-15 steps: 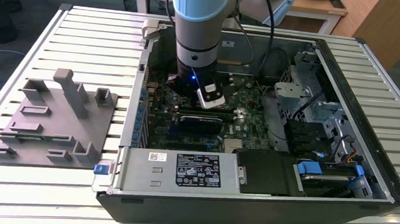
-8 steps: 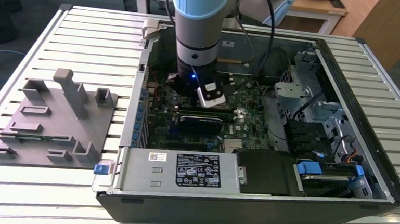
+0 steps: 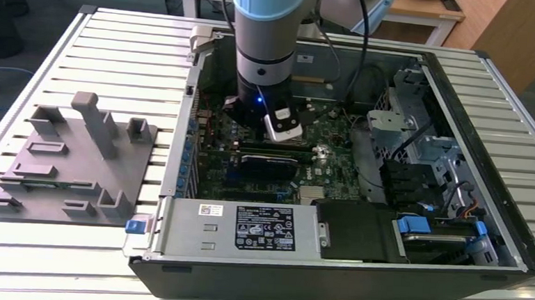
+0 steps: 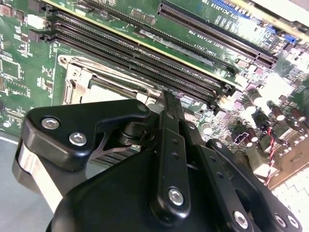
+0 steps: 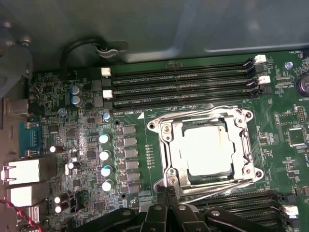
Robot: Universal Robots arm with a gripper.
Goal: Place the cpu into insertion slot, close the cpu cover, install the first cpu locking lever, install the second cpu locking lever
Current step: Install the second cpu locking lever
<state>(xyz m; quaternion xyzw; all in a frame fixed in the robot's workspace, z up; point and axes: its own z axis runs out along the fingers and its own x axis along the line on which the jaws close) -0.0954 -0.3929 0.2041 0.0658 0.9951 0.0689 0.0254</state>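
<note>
The cpu lies flat in the insertion slot, its silvery top showing through the window of the cpu cover, which is folded down over it. One wire locking lever runs along the socket's side by the memory slots, another along the opposite side. My gripper is shut, its tips together right at that second lever's end; whether they touch it I cannot tell. In the second wrist view the gripper hangs just beside the socket. The exterior view has the gripper low inside the open computer case.
Long black memory slots flank the socket. A row of capacitors and metal port blocks stand nearby. In the exterior view, a grey fixture sits on the slatted table, a power supply and drive cage fill the case.
</note>
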